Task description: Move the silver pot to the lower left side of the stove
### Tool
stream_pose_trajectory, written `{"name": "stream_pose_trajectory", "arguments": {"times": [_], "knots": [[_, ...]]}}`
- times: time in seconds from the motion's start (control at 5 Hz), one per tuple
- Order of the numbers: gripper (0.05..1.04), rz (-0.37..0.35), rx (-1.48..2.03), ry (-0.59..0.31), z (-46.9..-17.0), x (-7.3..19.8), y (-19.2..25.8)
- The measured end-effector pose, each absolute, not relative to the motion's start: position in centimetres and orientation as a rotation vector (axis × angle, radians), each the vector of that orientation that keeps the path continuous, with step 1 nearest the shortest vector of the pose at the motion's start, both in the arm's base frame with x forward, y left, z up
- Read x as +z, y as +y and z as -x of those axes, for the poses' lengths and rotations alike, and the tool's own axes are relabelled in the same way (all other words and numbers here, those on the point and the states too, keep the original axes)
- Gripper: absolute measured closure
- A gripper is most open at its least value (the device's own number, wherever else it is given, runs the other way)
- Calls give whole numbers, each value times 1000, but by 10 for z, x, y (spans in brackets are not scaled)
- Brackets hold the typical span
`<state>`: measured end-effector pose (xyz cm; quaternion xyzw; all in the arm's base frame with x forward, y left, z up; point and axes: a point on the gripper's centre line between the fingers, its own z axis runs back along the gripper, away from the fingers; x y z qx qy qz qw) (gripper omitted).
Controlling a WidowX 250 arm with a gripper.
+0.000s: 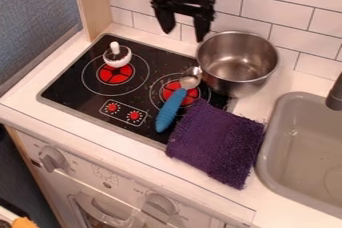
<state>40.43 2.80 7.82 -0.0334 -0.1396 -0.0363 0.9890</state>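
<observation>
The silver metal pot (238, 64) is round and deep, open at the top, with a bright rim and a shiny inside streaked with light and grey; it sits at the back right corner of the black stove top (140, 89) – its base seems to straddle the stove's edge, though that is hard to tell. The black two-finger gripper (184, 33) hangs to the pot's upper left, its fingers spread well apart with nothing between them; a blue-handled spoon (173, 108) and purple cloth (218, 144) lie in front of the pot.
</observation>
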Motion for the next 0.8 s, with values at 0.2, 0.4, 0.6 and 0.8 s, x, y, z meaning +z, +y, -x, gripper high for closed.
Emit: {"name": "stream_pose_trajectory", "arguments": {"times": [0.2, 0.4, 0.6, 0.8], "knots": [[83, 118, -115, -269, -408, 60, 12], [83, 187, -113, -326, -411, 50, 5], [140, 222, -68, -336, -406, 30, 14], [431, 168, -81, -332, -406, 27, 17]]}}
